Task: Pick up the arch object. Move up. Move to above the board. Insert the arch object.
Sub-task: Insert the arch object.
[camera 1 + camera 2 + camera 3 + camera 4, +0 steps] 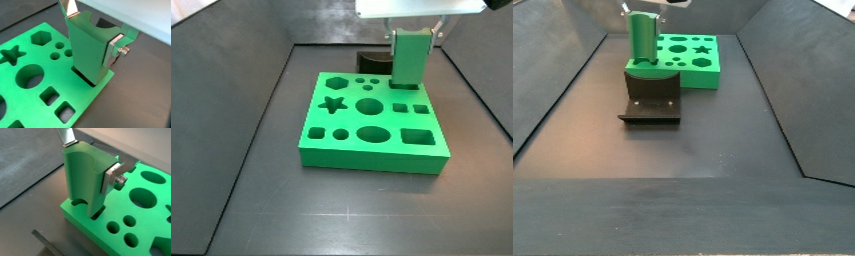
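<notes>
My gripper [92, 30] is shut on the arch object [90, 50], a tall, narrow bright-green block held upright with its curved notch at the top. Silver fingers [113, 47] clamp its upper sides. Its lower end meets the arch cut-out at a corner of the board [37, 57], a flat bright-green slab with star, hexagon, circle and square cut-outs. How deep it sits I cannot tell. The gripper [90, 158], arch object [83, 178] and board [143, 223] also show in a wrist view. Both side views show the arch object [409, 60] [641, 40] standing on the board [372, 160] [700, 70].
The dark fixture [651, 100] stands on the floor right beside the board, at the corner where the arch object is; it also shows in a side view [372, 58]. Dark sloping walls enclose the floor on both sides.
</notes>
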You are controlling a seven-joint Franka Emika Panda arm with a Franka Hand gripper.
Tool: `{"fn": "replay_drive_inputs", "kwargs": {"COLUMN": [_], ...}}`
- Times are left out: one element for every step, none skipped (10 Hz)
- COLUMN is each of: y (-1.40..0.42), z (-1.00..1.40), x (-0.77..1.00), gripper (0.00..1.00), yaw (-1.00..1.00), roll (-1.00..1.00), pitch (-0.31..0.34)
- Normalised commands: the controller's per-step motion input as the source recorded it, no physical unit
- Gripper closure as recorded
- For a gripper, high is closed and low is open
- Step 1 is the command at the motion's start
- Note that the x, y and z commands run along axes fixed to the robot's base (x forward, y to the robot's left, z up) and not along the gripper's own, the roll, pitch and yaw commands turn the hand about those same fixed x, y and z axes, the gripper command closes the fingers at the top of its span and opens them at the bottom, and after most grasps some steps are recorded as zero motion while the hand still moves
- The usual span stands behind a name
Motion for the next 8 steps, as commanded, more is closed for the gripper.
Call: {"fn": "replay_drive_inputs", "kwargs": {"y": [0.0, 0.05, 0.0, 0.01, 0.0, -0.09, -0.07, 0.0], "z": [-0.08, 0.0, -0.31, -0.25, -0.17, -0.13, -0.08, -0.18], "x": [0.06, 0.0, 0.0, 0.0, -0.03, 0.0, 0.0, 0.0], "gripper": [1.0, 1.0, 1.0, 1.0, 1.0, 1.0, 1.0, 1.0], "yaw": [0.0, 0.0, 0.17, 0.3, 0.46, 0.43, 0.32, 0.15], "roll": [0.07, 0.03, 0.0, -0.07, 0.0, -0.05, -0.08, -0.03], "pitch": [0.04, 0.0, 0.0, 0.0, 0.001, 0.007, 0.0, 0.007]}}
